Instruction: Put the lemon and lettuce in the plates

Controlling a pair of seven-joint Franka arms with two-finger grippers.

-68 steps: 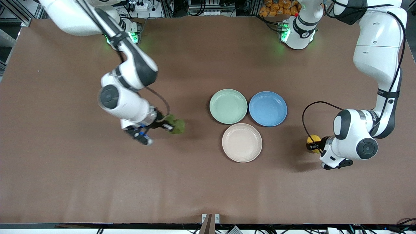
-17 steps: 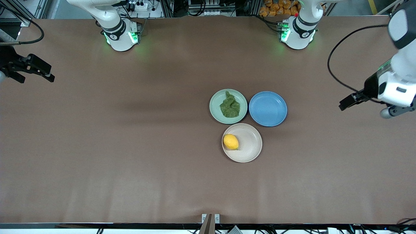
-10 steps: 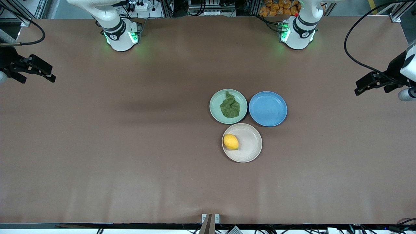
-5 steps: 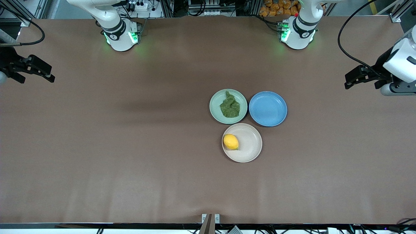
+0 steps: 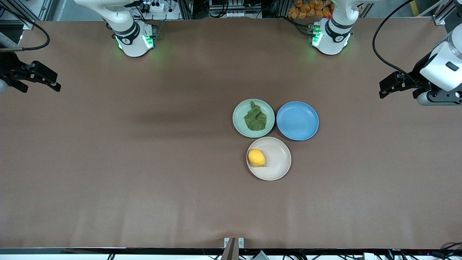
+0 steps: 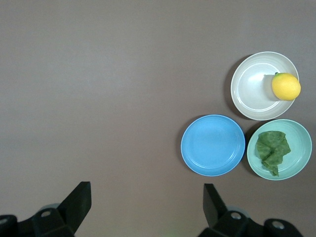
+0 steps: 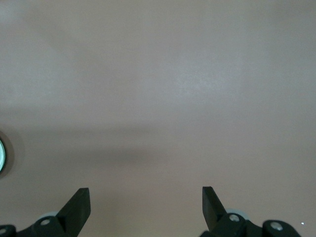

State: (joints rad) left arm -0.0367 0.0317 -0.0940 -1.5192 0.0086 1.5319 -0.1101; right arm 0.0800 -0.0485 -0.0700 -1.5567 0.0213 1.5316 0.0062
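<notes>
Brown surface (image 5: 144, 162): lettuce (image 5: 256, 118) in mint plate (image 5: 239, 124), lemon (image 5: 256, 157) in beige plate (image 5: 279, 162); left gripper (image 5: 387, 84) and right gripper (image 5: 39, 76) hang apart-jawed over their ends, left arm's nearer

The brown table (image 5: 144, 162) carries three touching plates (image 5: 269, 158): mint, blue, beige.

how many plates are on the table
3: mint green plate holding the lettuce; blue plate beside it, bare; beige plate nearer the front camera, holding the lemon.
</notes>
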